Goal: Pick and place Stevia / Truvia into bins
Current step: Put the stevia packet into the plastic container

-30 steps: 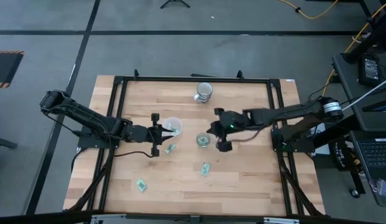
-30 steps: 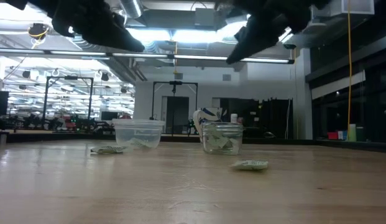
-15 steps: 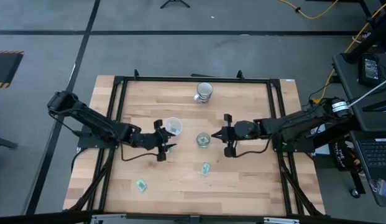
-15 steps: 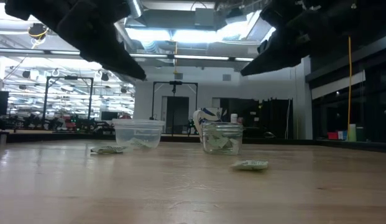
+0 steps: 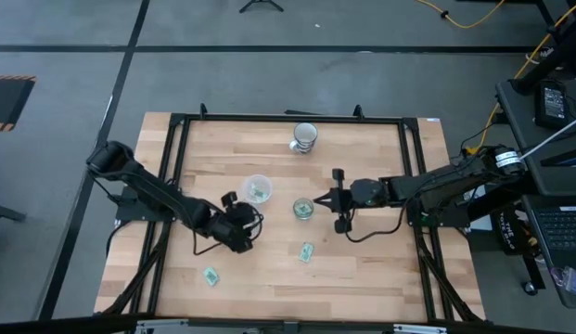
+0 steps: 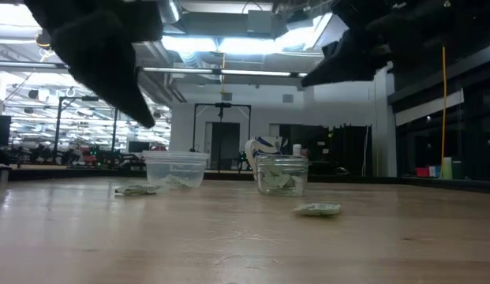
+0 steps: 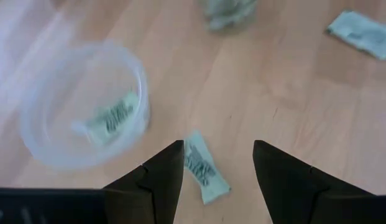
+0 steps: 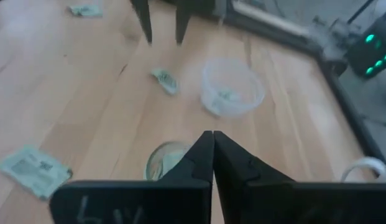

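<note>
The left claw (image 7: 216, 168) hangs open above the desk (image 5: 362, 269), its two fingers apart with one green and white packet (image 7: 204, 167) lying flat between them; I judge it is placed so in order to come down and pinch this packet. Just beside this packet stands the wide whitish cup (image 7: 81, 106), which already holds one packet, so the carry would be very short. The right claw (image 8: 211, 140) has its fingers pressed together and holds nothing; it waits above the narrow clear cup (image 5: 303, 209), which has some packets inside. Farther out, one more packet (image 5: 306, 251) lies near the narrow cup, toward the front of the desk, and another packet (image 5: 210, 275) lies well apart, near the front left. A ribbed cup (image 5: 304, 136) stands at the back edge, away from the work.
</note>
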Tool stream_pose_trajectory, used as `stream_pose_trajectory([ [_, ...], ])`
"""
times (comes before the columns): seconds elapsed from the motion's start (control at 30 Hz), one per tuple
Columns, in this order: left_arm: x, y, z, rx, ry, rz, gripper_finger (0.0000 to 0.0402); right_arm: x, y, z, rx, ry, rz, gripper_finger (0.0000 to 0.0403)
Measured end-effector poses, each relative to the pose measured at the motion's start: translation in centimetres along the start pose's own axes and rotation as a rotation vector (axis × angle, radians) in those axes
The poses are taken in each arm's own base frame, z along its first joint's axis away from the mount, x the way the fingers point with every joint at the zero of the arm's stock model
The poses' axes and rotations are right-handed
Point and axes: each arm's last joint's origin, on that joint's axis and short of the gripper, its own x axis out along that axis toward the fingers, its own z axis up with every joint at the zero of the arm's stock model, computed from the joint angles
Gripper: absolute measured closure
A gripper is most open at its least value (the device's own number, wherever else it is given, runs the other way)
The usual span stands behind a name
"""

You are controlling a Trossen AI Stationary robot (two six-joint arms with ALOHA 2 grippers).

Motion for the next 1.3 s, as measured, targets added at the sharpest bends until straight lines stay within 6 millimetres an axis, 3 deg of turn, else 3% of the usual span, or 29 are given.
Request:
stream_pose_trajectory([
  [0.3,2.3,0.6,-0.8,-0.180,0.161,0.035,0.0214,-0.1,-0.3,1.1,-0.062,-0.115,-0.033,0.0389],
  [0.67,5.1,0.8,-1.7,-0.189,0.229,0.111,0.0214,-0.1,-0.3,1.1,0.059,-0.107,-0.022,0.0389],
  [1.0,6.8,-0.1,-2.2,-0.214,0.272,0.056,0.0219,-0.1,-0.3,1.1,0.087,-0.111,-0.021,0.0389],
  [1.13,6.8,-0.1,-2.2,-0.218,0.290,0.036,0.0247,-0.1,-0.3,1.1,0.090,-0.111,-0.021,0.0389],
  [1.3,6.7,-0.2,-2.3,-0.211,0.321,0.003,0.0323,-0.1,-0.3,1.1,0.084,-0.109,-0.020,0.0389],
])
